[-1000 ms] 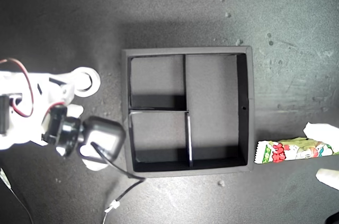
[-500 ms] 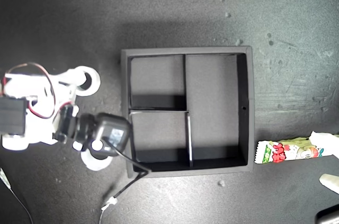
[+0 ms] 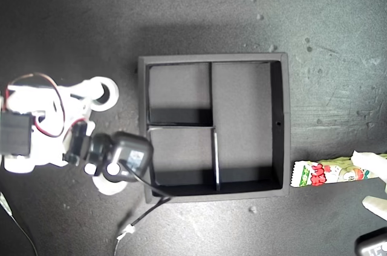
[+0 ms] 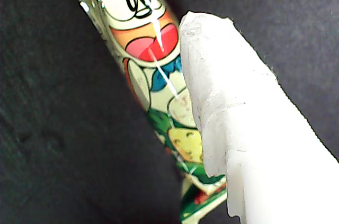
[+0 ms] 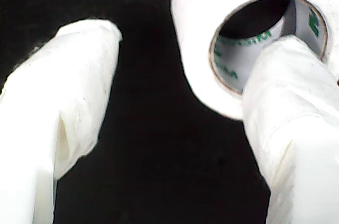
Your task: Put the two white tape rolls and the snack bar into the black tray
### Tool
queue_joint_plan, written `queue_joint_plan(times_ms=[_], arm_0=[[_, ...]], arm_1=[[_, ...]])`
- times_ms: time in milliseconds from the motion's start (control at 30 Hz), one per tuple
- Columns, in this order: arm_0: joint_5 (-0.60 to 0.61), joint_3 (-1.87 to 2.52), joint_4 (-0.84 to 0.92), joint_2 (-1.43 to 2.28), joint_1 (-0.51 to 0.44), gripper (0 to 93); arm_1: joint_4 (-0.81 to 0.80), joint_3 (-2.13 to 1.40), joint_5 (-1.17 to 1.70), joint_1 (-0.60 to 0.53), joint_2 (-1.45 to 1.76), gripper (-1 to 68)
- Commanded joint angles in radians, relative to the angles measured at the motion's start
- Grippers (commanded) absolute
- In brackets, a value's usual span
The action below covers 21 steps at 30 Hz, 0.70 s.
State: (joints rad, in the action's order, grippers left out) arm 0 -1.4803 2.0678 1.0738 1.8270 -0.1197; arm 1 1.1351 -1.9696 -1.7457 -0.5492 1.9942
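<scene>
First wrist view shows snack bar [image 4: 153, 70] wrapper's glossy cartoon print.

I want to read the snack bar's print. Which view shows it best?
The first wrist view: the snack bar runs diagonally through the frame, cartoon face sharp, beside a claw finger. The exterior view shows it small at its right edge. The second wrist view shows none of it.

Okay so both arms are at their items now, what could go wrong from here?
My second gripper is open, with one finger across a tape roll's hole; closing might push the roll away. My first gripper's finger lies against the snack bar, at the packet's far end in the exterior view, so it may droop when lifted toward the black tray.
</scene>
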Motion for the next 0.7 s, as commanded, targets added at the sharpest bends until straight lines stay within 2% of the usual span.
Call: queue_joint_plan(times_ms=[0, 667], arm_0=[[-0.003, -0.052, -0.011, 0.04, -0.014, 17.3], [0.011, -0.117, 0.017, -0.035, -0.018, 17.1]], arm_1=[[-0.021, 0.0, 0.017, 0.009, 0.014, 28.0], [-0.057, -0.021, 0.043, 0.012, 0.014, 27.2]])
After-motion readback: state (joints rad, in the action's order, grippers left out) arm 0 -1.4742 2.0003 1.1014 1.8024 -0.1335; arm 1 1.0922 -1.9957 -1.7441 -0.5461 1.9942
